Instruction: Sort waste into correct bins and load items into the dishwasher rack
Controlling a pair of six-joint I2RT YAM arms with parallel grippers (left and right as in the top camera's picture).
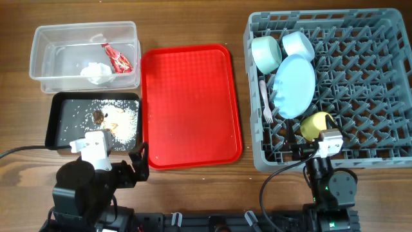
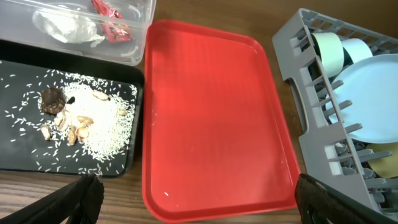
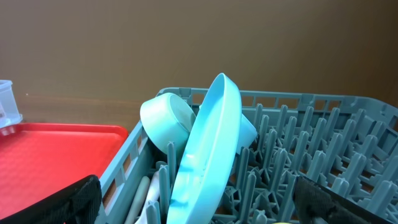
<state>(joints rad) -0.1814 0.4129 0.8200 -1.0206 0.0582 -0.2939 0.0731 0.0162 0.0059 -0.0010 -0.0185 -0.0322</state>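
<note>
We've got both sets of jaws spread wide, gripping nothing. Left gripper (image 2: 196, 194) hangs over the near right corner of the black tray, scraps (image 2: 74, 121) inside it. Right gripper (image 3: 199, 194) sits just before the plate (image 3: 211, 143), propped on edge in the rack (image 3: 311, 99) with bowls (image 3: 165, 118) behind.

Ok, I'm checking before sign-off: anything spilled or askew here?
Only minor things: rice is scattered loosely across the black tray, though nearly all inside it, and the plate leans tilted rather than upright in the rack.

Overhead top-down; right wrist apparently toward rack (image 3: 311, 98), left toward red tray
</note>
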